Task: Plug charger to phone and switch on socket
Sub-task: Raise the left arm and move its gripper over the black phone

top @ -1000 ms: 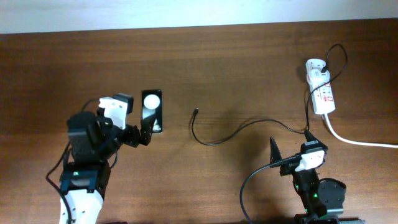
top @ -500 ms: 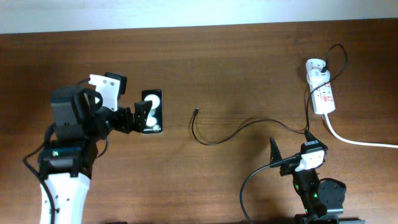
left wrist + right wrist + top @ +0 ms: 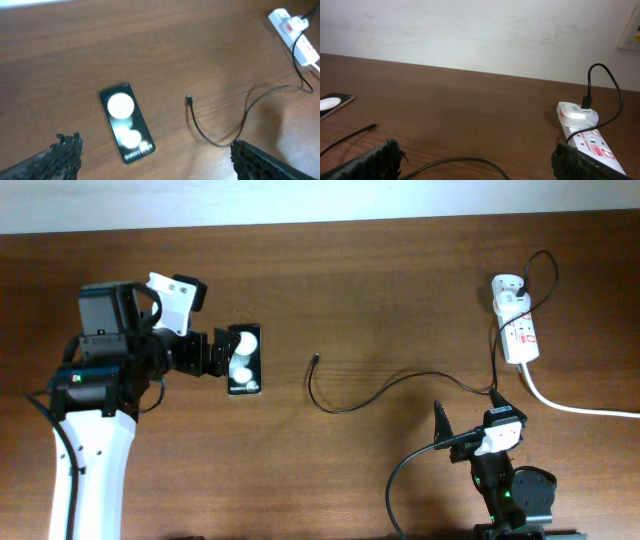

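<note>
The phone (image 3: 245,358) lies flat on the brown table, screen up with two white spots. It also shows in the left wrist view (image 3: 126,122). My left gripper (image 3: 222,356) hovers over the phone's left edge, open wide and empty (image 3: 155,167). The charger cable (image 3: 345,402) curves from its tip (image 3: 315,359) back to the white adapter (image 3: 507,286) in the socket (image 3: 521,332). The tip (image 3: 189,99) lies free, right of the phone. My right gripper (image 3: 468,420) is open and empty near the front edge (image 3: 477,167), with the cable (image 3: 455,162) lying under it.
A thick white cord (image 3: 575,408) runs from the socket off the right edge. The socket (image 3: 587,137) and adapter (image 3: 576,114) stand far right in the right wrist view, before a white wall. The phone (image 3: 331,104) shows at its far left.
My left arm has moved up and slightly toward the far side of the table, and its gripper is still by the phone's left side. Phone, cable and right arm have not moved.
</note>
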`<state>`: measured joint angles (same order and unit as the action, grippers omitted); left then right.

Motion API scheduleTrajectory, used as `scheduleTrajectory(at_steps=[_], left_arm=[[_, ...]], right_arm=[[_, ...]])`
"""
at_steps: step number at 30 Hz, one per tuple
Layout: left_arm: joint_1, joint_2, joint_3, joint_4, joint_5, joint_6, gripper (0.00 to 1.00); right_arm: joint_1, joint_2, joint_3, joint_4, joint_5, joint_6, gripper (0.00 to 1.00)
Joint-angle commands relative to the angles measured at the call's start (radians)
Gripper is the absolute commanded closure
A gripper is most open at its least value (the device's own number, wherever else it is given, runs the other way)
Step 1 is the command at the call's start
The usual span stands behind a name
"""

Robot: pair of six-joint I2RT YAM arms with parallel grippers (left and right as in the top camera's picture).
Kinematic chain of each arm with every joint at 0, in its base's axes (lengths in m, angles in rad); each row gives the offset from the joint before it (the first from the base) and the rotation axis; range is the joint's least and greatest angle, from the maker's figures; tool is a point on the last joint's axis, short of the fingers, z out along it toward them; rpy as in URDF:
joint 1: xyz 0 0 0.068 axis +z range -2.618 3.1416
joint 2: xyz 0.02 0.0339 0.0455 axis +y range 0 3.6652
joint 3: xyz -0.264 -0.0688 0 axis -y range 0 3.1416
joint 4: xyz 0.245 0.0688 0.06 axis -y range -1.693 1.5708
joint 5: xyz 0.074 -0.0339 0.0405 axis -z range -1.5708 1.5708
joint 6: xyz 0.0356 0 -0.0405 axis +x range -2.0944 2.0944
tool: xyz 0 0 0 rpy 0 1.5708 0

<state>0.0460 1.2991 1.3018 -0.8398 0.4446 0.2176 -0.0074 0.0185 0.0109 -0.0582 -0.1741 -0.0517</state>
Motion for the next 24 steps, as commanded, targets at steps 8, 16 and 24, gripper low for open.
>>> scheduleTrajectory(at_steps=[8, 16, 24], left_arm=[[-0.081, 0.268, 0.267, -0.08, -0.202, -0.129, 0.01], [-0.135, 0.46, 0.396, -0.195, -0.322, -0.158, 0.01], [-0.138, 0.557, 0.396, -0.2, -0.357, -0.18, 0.0]], right_arm=[[0.001, -0.002, -0.005, -0.006, -0.008, 0.008, 0.01], [0.001, -0.002, -0.005, -0.006, -0.008, 0.008, 0.01], [0.001, -0.002, -0.005, -0.006, -0.008, 0.008, 0.01]])
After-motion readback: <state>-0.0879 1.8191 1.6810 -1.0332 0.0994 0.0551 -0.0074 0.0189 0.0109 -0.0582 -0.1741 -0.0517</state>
